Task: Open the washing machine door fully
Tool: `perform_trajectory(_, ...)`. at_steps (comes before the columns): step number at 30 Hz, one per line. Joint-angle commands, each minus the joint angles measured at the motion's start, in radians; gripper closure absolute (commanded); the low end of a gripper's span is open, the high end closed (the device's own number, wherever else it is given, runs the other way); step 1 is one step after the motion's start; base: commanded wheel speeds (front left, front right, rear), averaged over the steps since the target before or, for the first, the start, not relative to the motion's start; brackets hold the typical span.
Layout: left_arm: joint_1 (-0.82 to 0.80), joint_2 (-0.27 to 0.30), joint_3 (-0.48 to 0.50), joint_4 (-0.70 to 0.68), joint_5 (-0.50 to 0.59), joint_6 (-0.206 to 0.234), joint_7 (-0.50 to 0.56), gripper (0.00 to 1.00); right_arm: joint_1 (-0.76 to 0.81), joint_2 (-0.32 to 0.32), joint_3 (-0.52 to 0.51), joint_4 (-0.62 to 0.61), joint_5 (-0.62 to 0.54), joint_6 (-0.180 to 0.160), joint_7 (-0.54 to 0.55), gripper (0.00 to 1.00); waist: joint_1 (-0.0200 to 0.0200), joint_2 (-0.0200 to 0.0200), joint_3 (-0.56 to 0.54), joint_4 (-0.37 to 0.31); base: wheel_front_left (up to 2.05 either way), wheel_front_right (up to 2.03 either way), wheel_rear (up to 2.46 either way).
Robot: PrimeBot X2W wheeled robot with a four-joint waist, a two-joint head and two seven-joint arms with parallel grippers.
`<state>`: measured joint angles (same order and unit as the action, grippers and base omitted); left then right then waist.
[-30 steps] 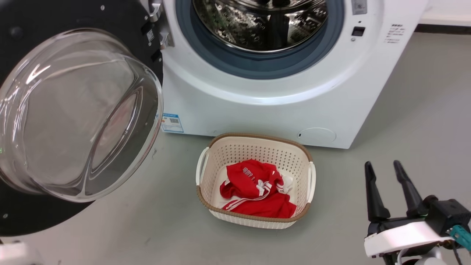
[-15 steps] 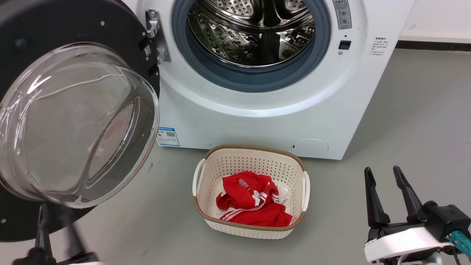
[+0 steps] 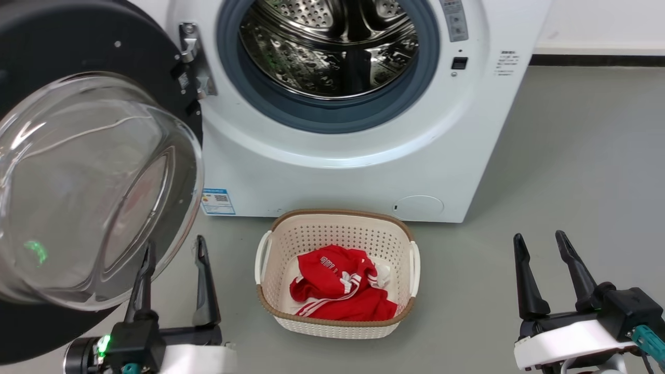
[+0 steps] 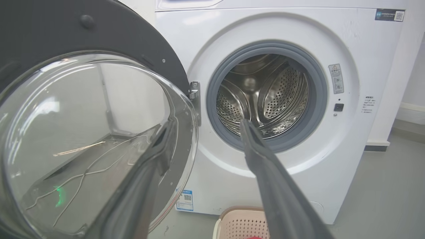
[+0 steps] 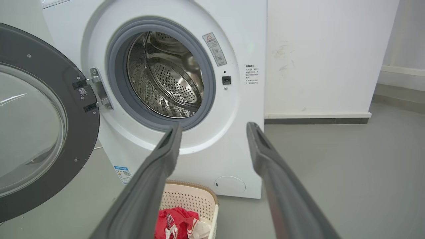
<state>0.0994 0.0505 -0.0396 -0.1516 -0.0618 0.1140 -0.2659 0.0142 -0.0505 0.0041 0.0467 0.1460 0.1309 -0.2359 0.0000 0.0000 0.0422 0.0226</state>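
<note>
The large round glossy black door with its clear glass bowl runs off the head view's left edge, and the big white front-loading washing machine loses its top at that view's upper edge. The small blue sticker carries print too small to read. The left wrist view's bottom edge cuts the cream perforated laundry basket. In the head view, a red garment hides most of a white cloth.

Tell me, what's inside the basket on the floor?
The basket holds crumpled red clothes with white stripes and a bit of white cloth. Anything beneath them is covered.
</note>
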Motion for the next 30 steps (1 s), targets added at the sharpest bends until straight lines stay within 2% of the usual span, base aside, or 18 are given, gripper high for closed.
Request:
perform_trajectory(1, -0.016, 0.000, -0.004, 0.007, 0.008, -0.006, 0.003, 0.00, -0.008, 0.001, -0.001, -0.005, -0.004, 0.000, 0.001, 0.00, 0.0000, 0.0000, 0.000, -0.014, 0.00, 0.00, 0.00)
perform_trajectory(8, -0.038, 0.000, -0.010, 0.041, 0.011, -0.018, 0.003, 0.00, 0.010, 0.001, -0.007, -0.004, -0.018, 0.000, 0.003, 0.00, 0.0000, 0.0000, -0.004, -0.048, 0.00, 0.00, 0.00)
perform_trajectory(24, -0.039, 0.000, -0.024, 0.073, 0.015, -0.025, 0.003, 0.00, -0.011, 0.001, 0.001, 0.014, -0.023, 0.000, -0.001, 0.00, 0.0000, 0.0000, 0.007, -0.047, 0.00, 0.00, 0.00)
perform_trajectory(25, -0.026, 0.000, -0.025, 0.074, 0.014, -0.026, 0.000, 1.00, -0.002, 0.000, 0.001, 0.015, -0.016, 0.000, -0.001, 1.00, 0.0000, 0.0000, 0.008, -0.047, 0.00, 0.00, 0.00)
perform_trajectory(28, -0.012, 0.000, -0.029, 0.093, 0.004, -0.025, 0.000, 1.00, 0.016, 0.000, 0.004, 0.036, -0.004, 0.000, 0.000, 1.00, 0.0001, 0.0000, 0.008, -0.047, 0.00, 0.00, 0.00)
perform_trajectory(30, -0.009, 0.001, -0.028, 0.087, -0.042, -0.025, 0.005, 1.00, 0.016, -0.001, 0.005, 0.034, 0.040, 0.000, 0.005, 1.00, 0.0001, 0.0000, 0.007, -0.047, 0.00, 0.00, 0.00)
